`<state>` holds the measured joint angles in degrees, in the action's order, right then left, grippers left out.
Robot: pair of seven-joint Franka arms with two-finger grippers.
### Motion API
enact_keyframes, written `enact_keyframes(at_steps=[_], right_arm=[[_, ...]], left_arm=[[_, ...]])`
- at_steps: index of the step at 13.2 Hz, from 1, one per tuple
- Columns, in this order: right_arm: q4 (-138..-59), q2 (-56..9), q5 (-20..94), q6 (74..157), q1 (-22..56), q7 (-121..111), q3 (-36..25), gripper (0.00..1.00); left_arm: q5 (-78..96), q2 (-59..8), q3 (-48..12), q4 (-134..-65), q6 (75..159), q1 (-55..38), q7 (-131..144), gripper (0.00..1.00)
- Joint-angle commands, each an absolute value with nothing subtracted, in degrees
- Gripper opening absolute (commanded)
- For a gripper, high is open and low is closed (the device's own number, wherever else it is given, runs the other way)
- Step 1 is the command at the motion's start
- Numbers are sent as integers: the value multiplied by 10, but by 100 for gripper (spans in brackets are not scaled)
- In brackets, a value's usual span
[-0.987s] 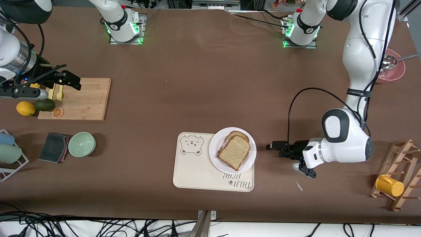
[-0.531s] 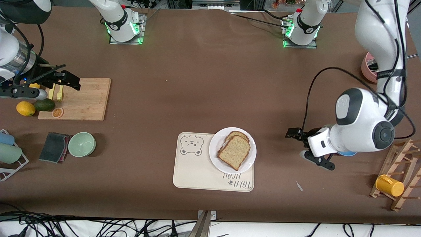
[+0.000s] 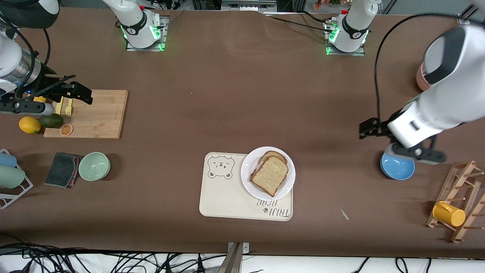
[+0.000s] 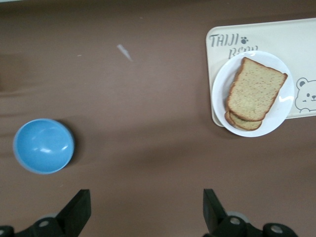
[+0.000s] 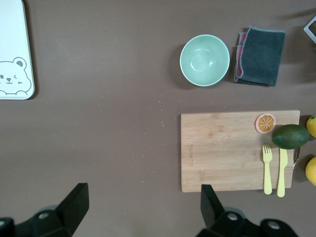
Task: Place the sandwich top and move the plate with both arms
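Nearest the front camera lay the beige tray (image 3: pixel 223 201), and on its corner toward the left arm's end sat the plate (image 3: pixel 246 170), its rim overhanging the tray edge. The sandwich top (image 3: pixel 269 175) rested flat on a second slice in the plate's middle, slightly askew of it, so we judged the placing done and the two-arm move of the plate not yet begun.

We judged the plate stiff, smooth and probably slippery, with a low rim that offers little to pinch. The best hold seemed to be on bare rim at two facing points, one per arm, well clear of the bread. The bread looked light and soft (it could slide if the plate tilted), so a level carry seemed advisable.

Farther from the camera, the left gripper (image 3: pixel 369 128) hung over bare table beside a blue bowl (image 3: pixel 397 167), well apart from the plate. Its fingers (image 4: pixel 79 210) were spread wide and empty.

The right gripper (image 3: pixel 81 94) waited over the edge of a cutting board (image 3: pixel 98 113) at the right arm's end, its fingers (image 5: pixel 76 202) likewise wide and holding nothing.
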<state>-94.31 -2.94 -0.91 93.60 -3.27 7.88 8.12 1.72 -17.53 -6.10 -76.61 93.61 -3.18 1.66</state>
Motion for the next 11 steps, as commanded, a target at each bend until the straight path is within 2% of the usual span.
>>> enact_keyframes(at_steps=[1, 4, 9, 11], right_arm=[[-932, -33, -16, 932, -36, 72, 82, 100], [-932, -33, -16, 932, -36, 72, 82, 100], [-932, -33, -14, 931, -36, 70, 82, 100], [-930, -32, -11, 929, -36, 69, 77, 100]], left_arm=[[7, -53, -20, -914, 955, -42, 25, 100], [-1, 12, -13, -987, 959, -42, 25, 100], [-62, 40, -16, -999, 957, -43, 37, 100], [-22, 40, -16, -998, 954, -41, 41, 100]])
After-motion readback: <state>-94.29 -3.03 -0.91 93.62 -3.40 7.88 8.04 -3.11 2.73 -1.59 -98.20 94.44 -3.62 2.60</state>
